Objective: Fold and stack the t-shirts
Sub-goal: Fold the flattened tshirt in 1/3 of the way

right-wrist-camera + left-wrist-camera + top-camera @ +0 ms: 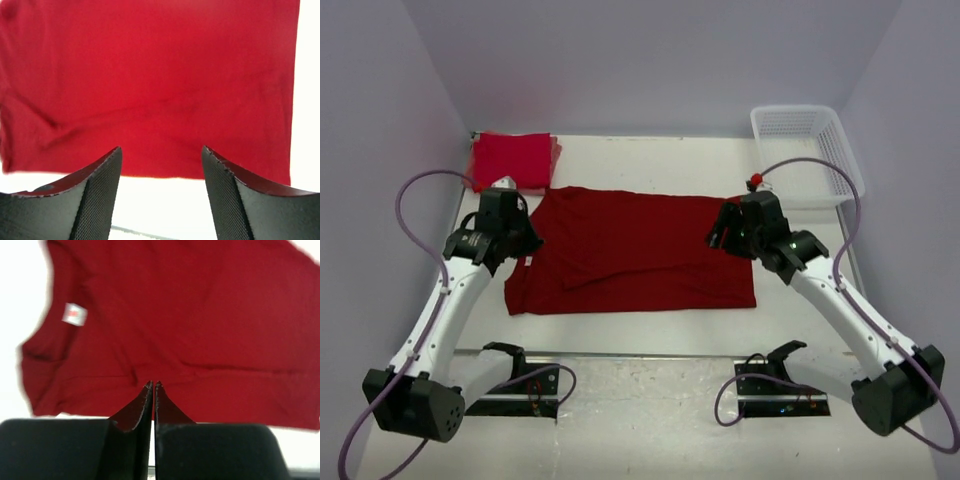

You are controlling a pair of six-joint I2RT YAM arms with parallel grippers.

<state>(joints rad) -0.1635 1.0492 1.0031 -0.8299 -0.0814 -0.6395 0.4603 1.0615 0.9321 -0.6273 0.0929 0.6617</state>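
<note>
A dark crimson t-shirt (630,250) lies spread flat in the middle of the table, partly folded, with a fold line running across it. A stack of folded bright red t-shirts (512,160) sits at the back left corner. My left gripper (528,241) hovers at the crimson shirt's left edge. In the left wrist view this gripper (153,385) is shut with nothing between its jaws, above the shirt (190,315) and its white neck label (74,314). My right gripper (718,232) is at the shirt's right edge. It (161,150) stands open and empty over the cloth's hem (150,75).
A white lattice basket (810,155) stands at the back right, just beyond the right arm. Lilac walls close in the table on three sides. Bare white table (650,330) runs between the shirt and the arm bases.
</note>
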